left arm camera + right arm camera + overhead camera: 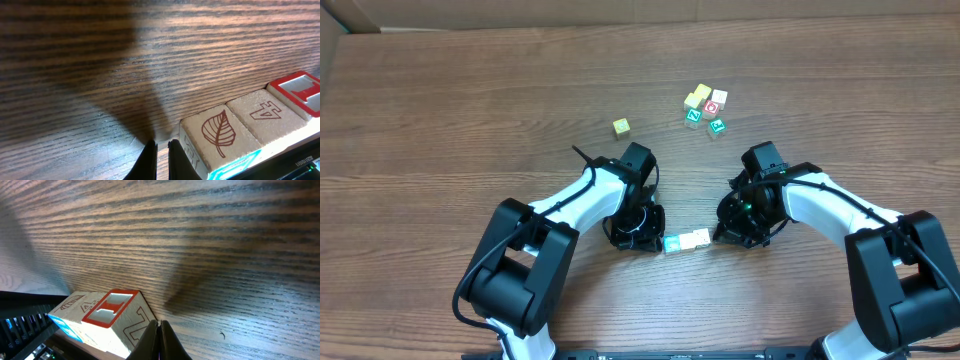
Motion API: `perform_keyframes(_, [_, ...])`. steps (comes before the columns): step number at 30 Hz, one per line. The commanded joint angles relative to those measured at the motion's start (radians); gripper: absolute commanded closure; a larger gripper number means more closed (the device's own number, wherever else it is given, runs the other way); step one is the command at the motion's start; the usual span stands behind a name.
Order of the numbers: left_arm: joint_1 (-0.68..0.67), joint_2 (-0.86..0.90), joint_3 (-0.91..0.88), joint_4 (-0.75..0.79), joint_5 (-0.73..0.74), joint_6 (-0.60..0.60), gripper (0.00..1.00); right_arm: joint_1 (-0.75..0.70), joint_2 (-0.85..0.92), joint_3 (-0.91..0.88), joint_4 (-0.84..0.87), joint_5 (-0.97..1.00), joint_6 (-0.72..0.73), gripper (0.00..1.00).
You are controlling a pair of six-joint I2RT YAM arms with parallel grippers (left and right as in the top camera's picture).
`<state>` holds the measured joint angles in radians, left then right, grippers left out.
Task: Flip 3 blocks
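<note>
BLOCK ROW BETWEEN GRIPPERS

Find the blocks (686, 241) in one touching row at 6 o'clock on the table (470, 90). Note left gripper (655, 243) at the row's 9 o'clock, fingers clenched on nothing. Note right gripper (718, 238) at 3 o'clock, likewise clenched and empty. See spare cubes (705, 108) at 12 o'clock, well apart.

A dark wood-grain table (440, 100) fills the view, evenly lit.

My overhead camera looks down at a slant on the table (440, 90) from far off. Both wrist cameras sit low and very close to its surface, side by side. They share the same row of blocks (687, 241): the left one views it from its left end, the right one from its right end.
</note>
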<state>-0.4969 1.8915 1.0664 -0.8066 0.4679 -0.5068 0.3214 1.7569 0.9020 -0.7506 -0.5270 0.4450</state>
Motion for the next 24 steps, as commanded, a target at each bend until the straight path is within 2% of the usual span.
perform_keyframes(1, [-0.001,0.005,-0.01,0.004,0.004,-0.011,0.96,0.005,-0.027,-0.005,0.006,-0.007,0.01,0.96])
perform_keyframes(24, [-0.001,0.005,-0.01,0.005,0.005,-0.014,0.96,0.037,-0.027,-0.005,0.021,-0.01,0.032,0.96])
